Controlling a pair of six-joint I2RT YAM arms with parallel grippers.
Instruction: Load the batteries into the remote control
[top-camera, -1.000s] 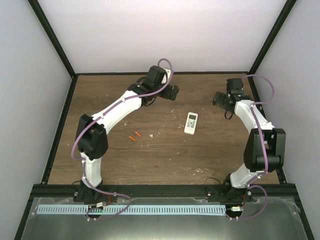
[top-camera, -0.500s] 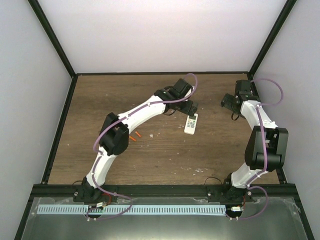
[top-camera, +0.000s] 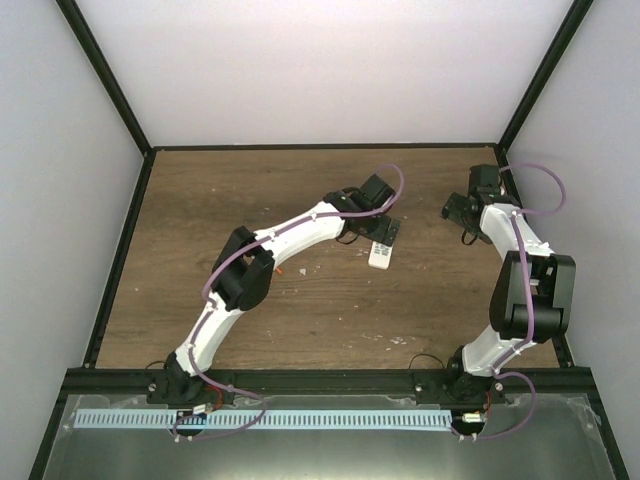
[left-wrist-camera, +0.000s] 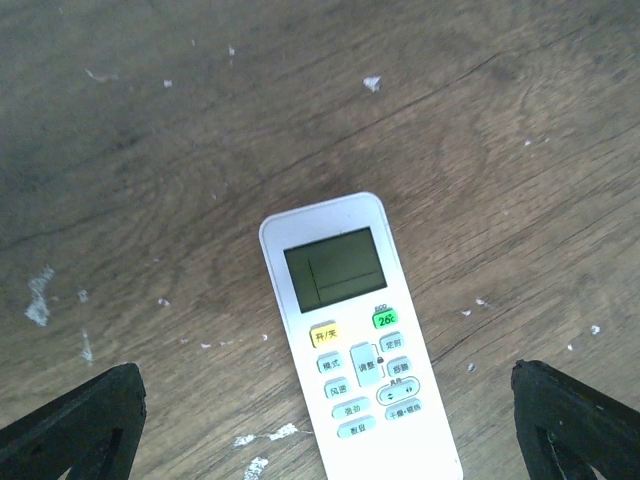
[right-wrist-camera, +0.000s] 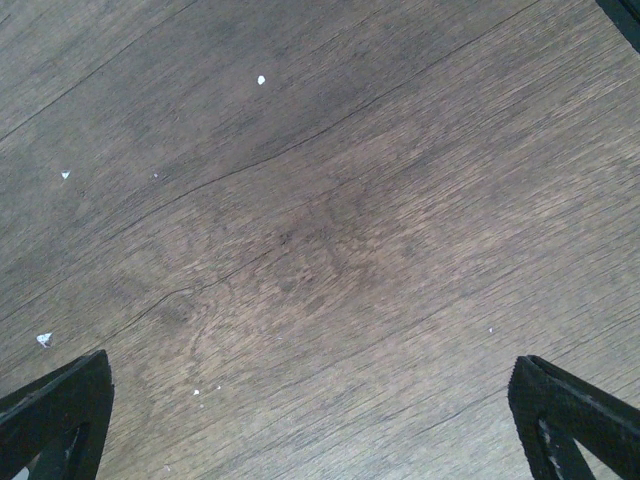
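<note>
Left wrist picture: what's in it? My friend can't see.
A white remote control lies face up on a wooden table, screen and buttons showing. The tips of the open jaws poke in at both bottom corners.

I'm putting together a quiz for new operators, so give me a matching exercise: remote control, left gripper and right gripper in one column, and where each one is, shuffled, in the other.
Column one:
1. remote control
2. left gripper
3. right gripper

Column two:
A. open, over bare wood on the right side of the table
B. lying face up on the wood, display and buttons showing
C. open, directly above the remote

Pairs: 1-B, 2-C, 3-A
</note>
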